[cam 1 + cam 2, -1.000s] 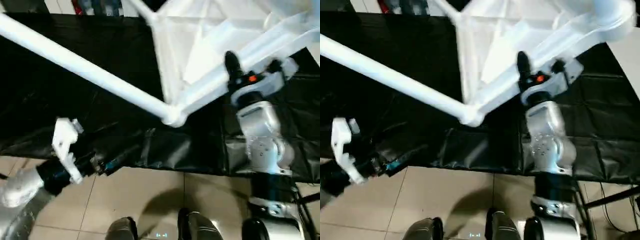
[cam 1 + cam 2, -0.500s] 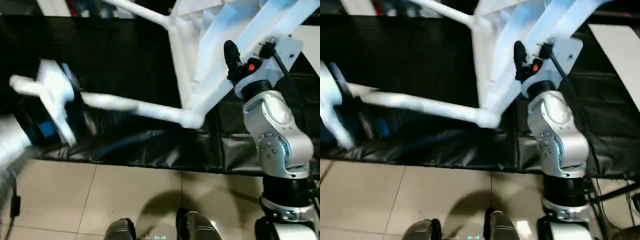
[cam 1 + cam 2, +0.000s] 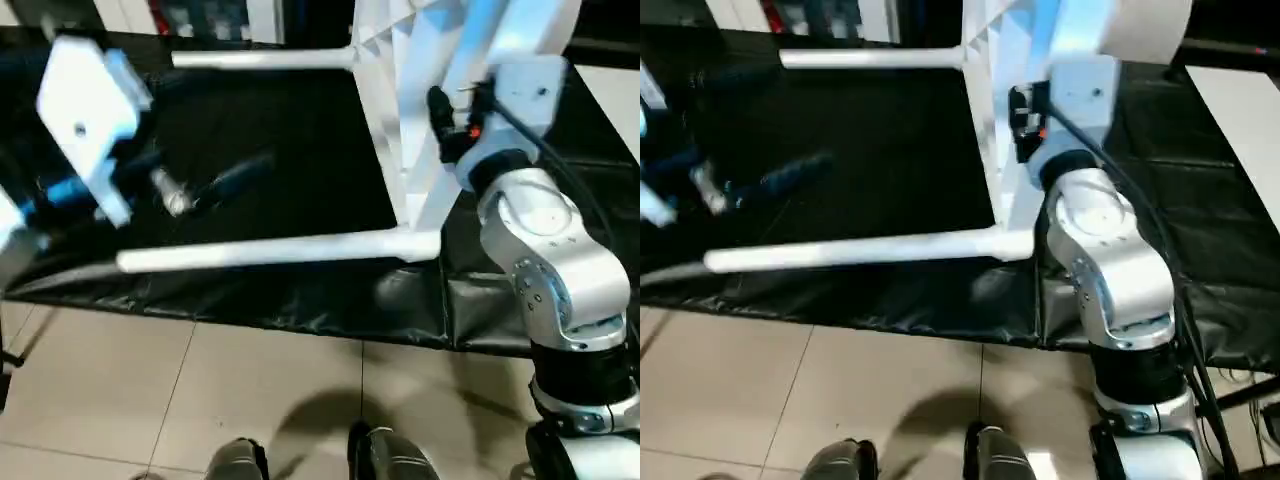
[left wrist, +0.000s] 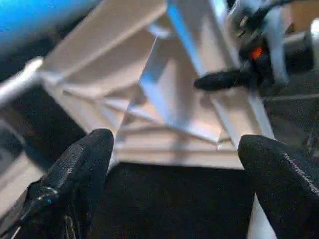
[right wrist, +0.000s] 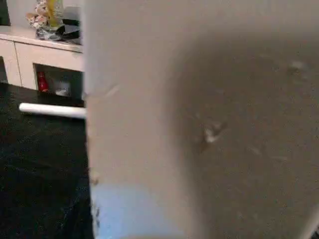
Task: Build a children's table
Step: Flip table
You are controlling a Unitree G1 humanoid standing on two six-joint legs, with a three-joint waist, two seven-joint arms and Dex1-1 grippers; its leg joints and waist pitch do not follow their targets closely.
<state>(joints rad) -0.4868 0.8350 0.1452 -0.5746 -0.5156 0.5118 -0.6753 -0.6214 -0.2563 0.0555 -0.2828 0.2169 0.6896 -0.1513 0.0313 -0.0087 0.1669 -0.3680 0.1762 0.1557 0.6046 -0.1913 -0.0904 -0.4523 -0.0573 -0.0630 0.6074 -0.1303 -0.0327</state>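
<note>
The children's table (image 3: 420,60) stands tilted on its edge over the black work table, ribbed underside (image 4: 164,99) facing my left arm. Two of its white legs point left: a far leg (image 3: 260,58) and a near leg (image 3: 270,250) lying almost level. My right gripper (image 3: 441,112) is shut on the rim of the children's tabletop; the tabletop's flat surface (image 5: 209,124) is close in the right wrist view. My left gripper (image 4: 174,149) is open, its black fingers (image 4: 79,169) wide apart, held above the black cover left of the table and touching nothing.
The black-covered work table (image 3: 300,150) ends at a front edge (image 3: 300,320) just below the near leg. Tiled floor (image 3: 150,400) and my feet (image 3: 390,455) lie below it. A white surface (image 3: 1240,110) sits at the right. Cabinets (image 5: 35,55) stand behind.
The children's table has swung round in my right gripper, so its near leg went from slanting to almost level. My left arm rose from the table's front edge to above the black cover.
</note>
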